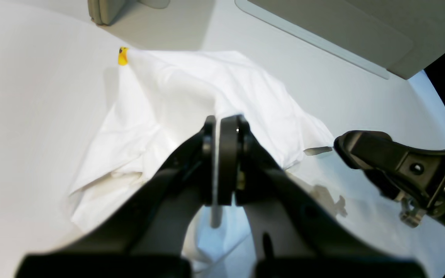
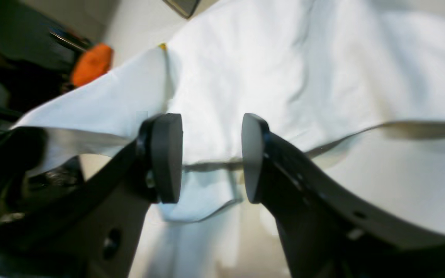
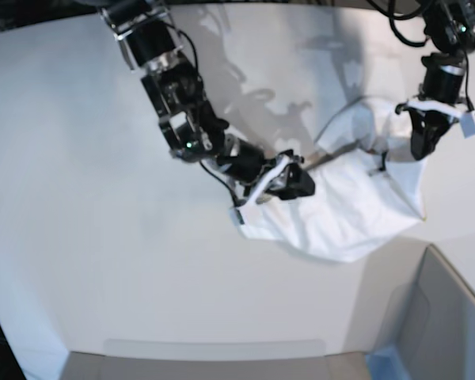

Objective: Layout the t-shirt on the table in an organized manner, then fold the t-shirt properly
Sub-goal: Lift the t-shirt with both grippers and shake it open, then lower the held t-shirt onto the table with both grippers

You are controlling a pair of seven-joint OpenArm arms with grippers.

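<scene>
right gripper (image 2: 211, 158) agape | t-shirt (image 2: 284, 77) hem between pads, beyond

No text, label, brand, number or sign can be read in any of the views. Only a small yellow patch of print is seen at one edge of the t-shirt (image 1: 191, 100), too little of it for a letter to be made out. The shirt's small dark tag is too blurred for any wording to be told.
</scene>
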